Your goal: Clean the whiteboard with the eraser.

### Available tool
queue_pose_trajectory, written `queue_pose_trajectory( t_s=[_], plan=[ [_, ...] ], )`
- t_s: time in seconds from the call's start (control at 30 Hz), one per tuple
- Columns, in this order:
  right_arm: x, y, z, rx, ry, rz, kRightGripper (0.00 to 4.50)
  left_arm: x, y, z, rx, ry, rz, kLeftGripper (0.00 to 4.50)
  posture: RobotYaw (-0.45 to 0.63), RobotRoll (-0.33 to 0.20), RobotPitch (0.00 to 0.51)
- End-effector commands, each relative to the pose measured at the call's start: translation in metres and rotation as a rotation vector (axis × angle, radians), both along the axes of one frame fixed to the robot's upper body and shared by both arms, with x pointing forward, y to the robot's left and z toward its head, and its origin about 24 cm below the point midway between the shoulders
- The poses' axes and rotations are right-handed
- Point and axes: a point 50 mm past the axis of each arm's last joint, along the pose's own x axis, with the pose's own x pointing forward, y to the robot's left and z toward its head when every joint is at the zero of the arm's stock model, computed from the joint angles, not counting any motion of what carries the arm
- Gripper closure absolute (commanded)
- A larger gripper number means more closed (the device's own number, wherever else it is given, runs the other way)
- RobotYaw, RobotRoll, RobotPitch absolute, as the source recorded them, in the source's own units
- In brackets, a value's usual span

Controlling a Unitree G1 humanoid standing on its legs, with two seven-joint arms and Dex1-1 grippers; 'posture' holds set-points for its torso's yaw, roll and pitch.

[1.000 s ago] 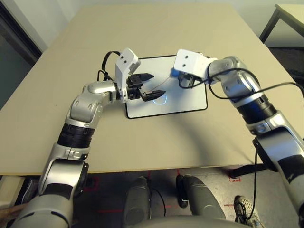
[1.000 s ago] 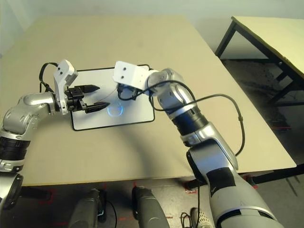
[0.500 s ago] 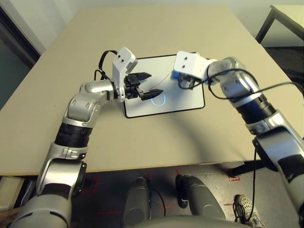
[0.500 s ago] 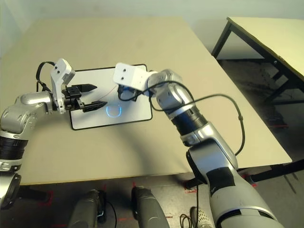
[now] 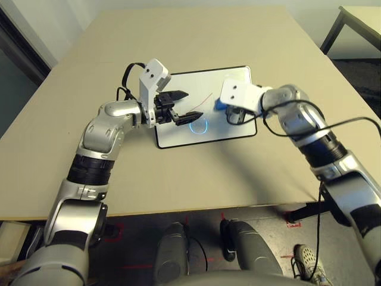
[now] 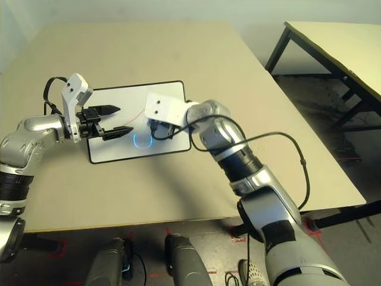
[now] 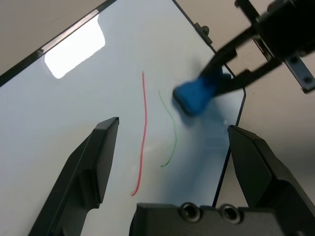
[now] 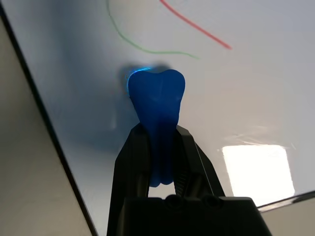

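In the upper middle of the head camera's frame, the whiteboard (image 5: pixel 205 110) lay flat on the tan table (image 5: pixel 196 173), tilted a little against the table's edges, its thin black frame showing all round. On its glossy face ran a thin red line (image 7: pixel 143 132), and just beside that a fainter green line (image 7: pixel 171 129); a bluish ring-shaped glint (image 5: pixel 199 124) sat on the board near its lower edge.

From the right of the frame, the right pincer (image 8: pixel 160 162) was pressed tight on the eraser (image 8: pixel 156 105), a small blue block pinched between the two black fingers, with its free end sticking out past the fingertips. That free end was down at the board's surface, right next to the green line, on the right-hand part of the board close to its frame. In the head view the same blue block (image 5: pixel 219 105) peeked out from the left of the white wrist housing (image 5: pixel 238 95).

From the left of the frame, the left pincer (image 5: pixel 186 106) was over the left half of the board with its fingers spread wide and nothing between them. In its own wrist camera, the red line ran between those two dark fingers (image 7: pixel 93 167), and the eraser (image 7: pixel 194 96) sat farther off, toward the upper right of that picture.

A second table (image 6: pixel 333 44) stood at the right edge of the right eye view, well apart.
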Motion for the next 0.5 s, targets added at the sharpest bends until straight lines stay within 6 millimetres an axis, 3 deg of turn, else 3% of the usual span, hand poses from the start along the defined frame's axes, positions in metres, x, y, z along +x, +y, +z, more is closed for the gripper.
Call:
queue_pose_trajectory(
  t_s=[0.03,0.27,0.4,0.5],
  plan=[
    [0.011,0.004,0.014,0.002,-0.053,-0.021,3.9,0.0,0.001,-0.001,0.01,0.004,-0.001,0.0,-0.03,0.0,0.132],
    [0.041,0.007,0.04,0.04,-0.161,-0.082,3.9,-0.001,0.003,0.0,0.019,0.005,0.001,0.0,-0.02,0.0,0.132],
    [0.036,0.009,0.026,0.034,-0.119,-0.058,3.9,-0.003,0.003,0.0,0.02,0.006,0.004,0.0,-0.01,0.0,0.135],
    [0.018,0.007,0.005,0.008,-0.049,-0.016,3.9,-0.004,0.005,0.0,0.021,0.006,0.007,0.0,-0.01,0.0,0.134]
  ],
)
